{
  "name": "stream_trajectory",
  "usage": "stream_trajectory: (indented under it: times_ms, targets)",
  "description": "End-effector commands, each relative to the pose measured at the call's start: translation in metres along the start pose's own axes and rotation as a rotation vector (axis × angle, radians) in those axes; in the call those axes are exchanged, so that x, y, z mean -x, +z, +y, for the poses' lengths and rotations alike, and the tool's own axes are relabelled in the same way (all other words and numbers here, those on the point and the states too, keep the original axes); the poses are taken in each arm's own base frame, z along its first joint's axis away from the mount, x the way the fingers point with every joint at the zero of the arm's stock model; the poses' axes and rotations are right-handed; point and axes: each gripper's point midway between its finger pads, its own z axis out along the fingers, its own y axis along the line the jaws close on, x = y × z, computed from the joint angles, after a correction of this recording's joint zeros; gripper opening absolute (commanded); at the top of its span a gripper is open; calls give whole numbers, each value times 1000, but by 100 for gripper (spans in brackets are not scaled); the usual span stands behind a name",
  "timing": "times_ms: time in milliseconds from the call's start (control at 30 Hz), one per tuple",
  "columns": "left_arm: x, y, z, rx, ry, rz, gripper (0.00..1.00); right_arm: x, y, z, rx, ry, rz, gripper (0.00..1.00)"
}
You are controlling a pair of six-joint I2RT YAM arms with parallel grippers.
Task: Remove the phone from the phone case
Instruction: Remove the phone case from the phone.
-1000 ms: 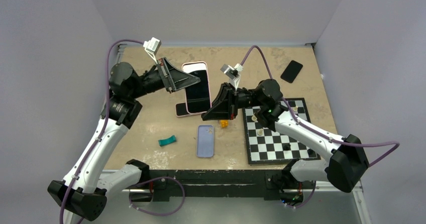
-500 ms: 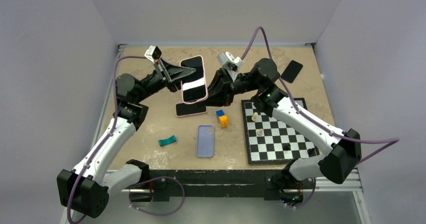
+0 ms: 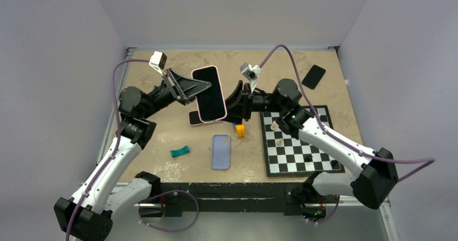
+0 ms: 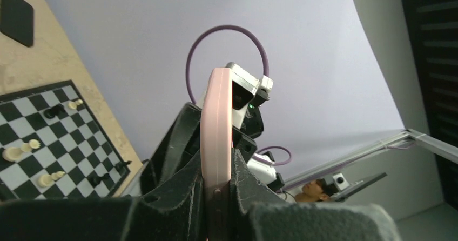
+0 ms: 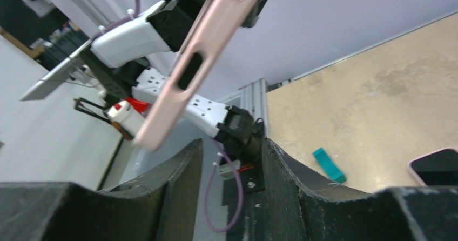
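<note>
Above the table (image 3: 162,135), left gripper (image 3: 197,87) clamps the pink-cased phone (image 3: 211,94).

Colour key. Phone case (image 4: 217,144): pale pink, with a dark oblong cut-out in its edge in the right wrist view. Phone (image 3: 210,92): glossy black screen. Left gripper (image 3: 190,87) and right gripper (image 3: 236,104): matt black. Left arm (image 3: 108,165) and right arm (image 3: 330,141): white links, black joints. Cables (image 4: 227,28): purple. Tabletop (image 3: 162,135): mottled sandy beige. Second handset (image 3: 195,118): black face, pink rim. Loose case (image 3: 220,151): lavender-blue. Small curved object (image 3: 180,151): teal. Block (image 3: 240,130): orange-yellow. Chessboard (image 3: 300,144): black-and-white checks, black border. Chess pieces (image 3: 280,142): cream or black. Far handset (image 3: 314,77): plain black. Walls (image 3: 232,8): pale lilac-grey.
</note>
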Motion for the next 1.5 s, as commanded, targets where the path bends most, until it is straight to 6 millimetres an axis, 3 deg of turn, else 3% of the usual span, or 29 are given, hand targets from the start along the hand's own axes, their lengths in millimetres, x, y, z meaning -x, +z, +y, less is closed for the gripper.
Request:
stream_trajectory:
  times_ms: [0,167,600,700,767,900,1033,1133,1267,1433,1467]
  targets:
    - [16,-2,-28,-23,212,-87,0,23,-15,40,79,61,-137,48]
    - [16,-3,-34,-28,229,-87,0,29,-18,57,133,14,-115,47]
    - [9,-5,-46,-57,227,-50,0,42,-5,53,157,6,-122,26]
    - [8,-6,-48,-62,224,-44,0,42,-3,53,166,-11,-113,16]
    - [6,-6,-50,-64,197,-30,0,41,-4,56,190,-68,-101,0]
    - [-3,0,-37,-6,-80,52,0,42,-10,65,227,-287,-123,0]
    - [-9,0,-25,5,-292,86,0,64,2,62,220,-400,-128,0]
    - [-11,-3,-29,-14,-294,84,0,77,19,57,257,-387,-87,0]
    - [-11,-7,-48,-95,-247,87,0,76,34,42,283,-307,-59,0]
    - [-3,-11,-56,-147,-79,6,0,76,31,29,180,-208,-109,0]
    - [0,-13,-53,-132,-32,-33,0,73,29,21,120,-175,-106,5]
